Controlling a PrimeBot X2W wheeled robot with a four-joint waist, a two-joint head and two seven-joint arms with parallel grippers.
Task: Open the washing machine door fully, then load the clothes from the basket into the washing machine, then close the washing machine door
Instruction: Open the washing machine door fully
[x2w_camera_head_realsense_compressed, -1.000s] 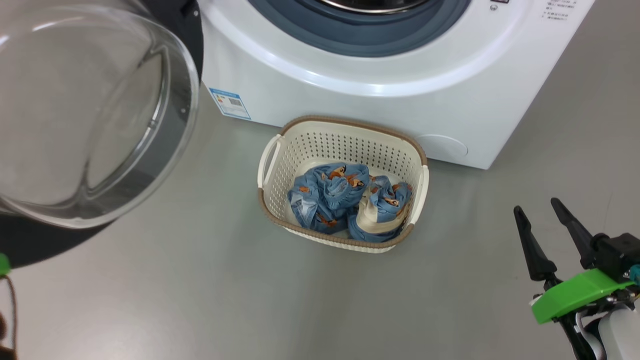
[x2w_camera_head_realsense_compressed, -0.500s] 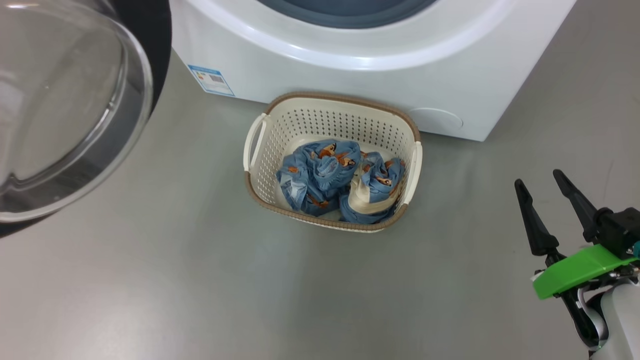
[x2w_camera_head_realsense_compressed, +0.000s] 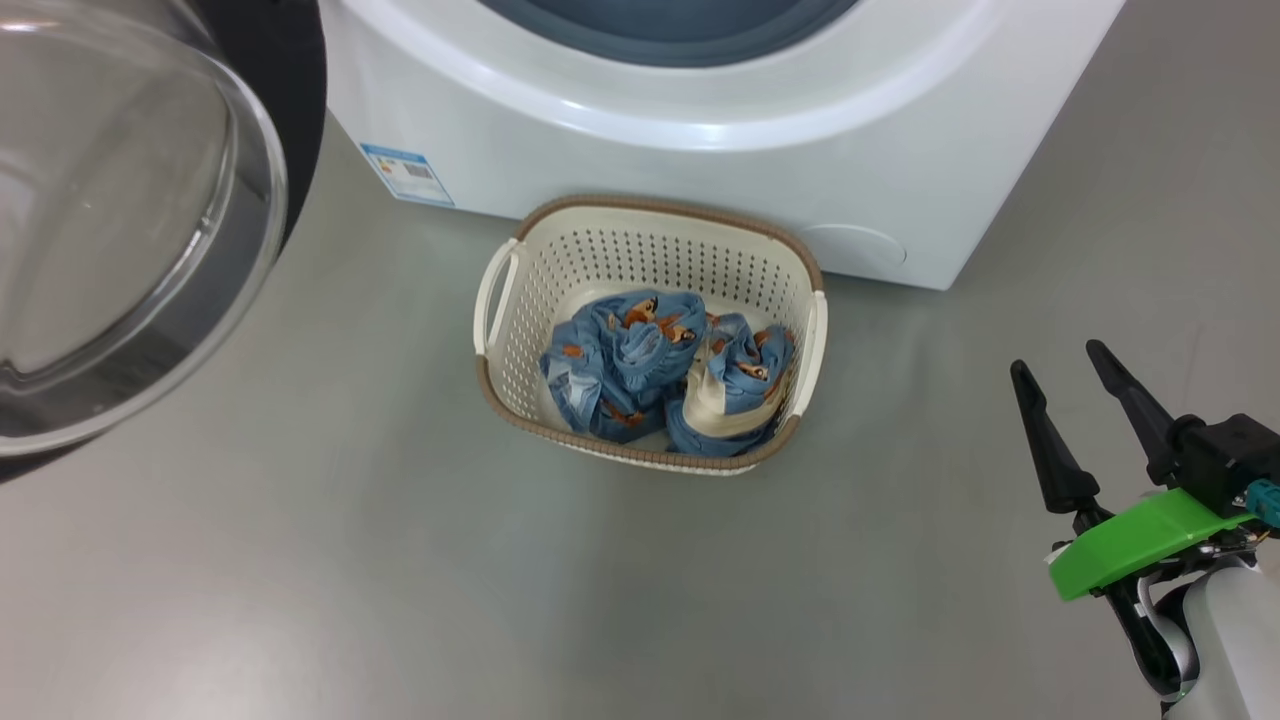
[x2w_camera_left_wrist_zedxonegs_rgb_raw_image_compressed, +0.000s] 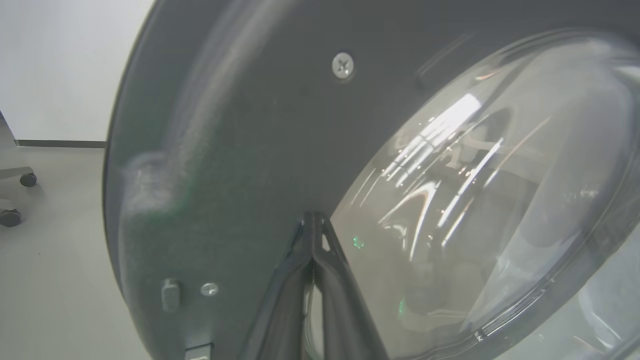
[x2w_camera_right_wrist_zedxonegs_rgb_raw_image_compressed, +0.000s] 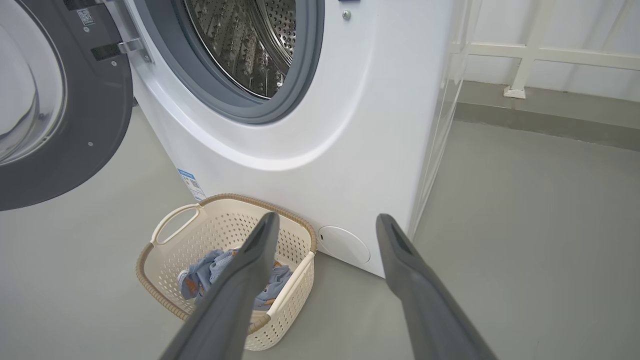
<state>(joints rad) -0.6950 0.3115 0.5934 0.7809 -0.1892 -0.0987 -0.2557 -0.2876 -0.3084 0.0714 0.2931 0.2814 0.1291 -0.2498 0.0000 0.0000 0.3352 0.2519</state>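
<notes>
The washing machine door (x2w_camera_head_realsense_compressed: 120, 200) stands swung open at the left, its glass bowl bulging toward me. The white washing machine (x2w_camera_head_realsense_compressed: 700, 150) shows its grey gasket (x2w_camera_right_wrist_zedxonegs_rgb_raw_image_compressed: 300, 75) and steel drum (x2w_camera_right_wrist_zedxonegs_rgb_raw_image_compressed: 245, 40). On the floor against its front sits the cream basket (x2w_camera_head_realsense_compressed: 650, 215) holding the bunched light-blue clothes (x2w_camera_head_realsense_compressed: 650, 360). My right gripper (x2w_camera_head_realsense_compressed: 1057, 358) is open and empty, low and to the right of the basket, which lies beyond its fingers (x2w_camera_right_wrist_zedxonegs_rgb_raw_image_compressed: 326, 219). My left gripper (x2w_camera_left_wrist_zedxonegs_rgb_raw_image_compressed: 312, 220) is shut, tips at the door's dark inner face (x2w_camera_left_wrist_zedxonegs_rgb_raw_image_compressed: 225, 125) beside the glass.
A blue label sticker (x2w_camera_head_realsense_compressed: 405, 175) and a round filter cover (x2w_camera_head_realsense_compressed: 855, 245) sit low on the machine's front. Grey floor (x2w_camera_head_realsense_compressed: 400, 560) spreads around the basket. A white railing (x2w_camera_right_wrist_zedxonegs_rgb_raw_image_compressed: 525, 55) runs along the wall right of the machine. Chair castors (x2w_camera_left_wrist_zedxonegs_rgb_raw_image_compressed: 20, 180) stand beyond the door.
The head camera has shifted, so the machine, door and basket sit further left in the picture. The right gripper stays open at the lower right. The clothes lie as before.
</notes>
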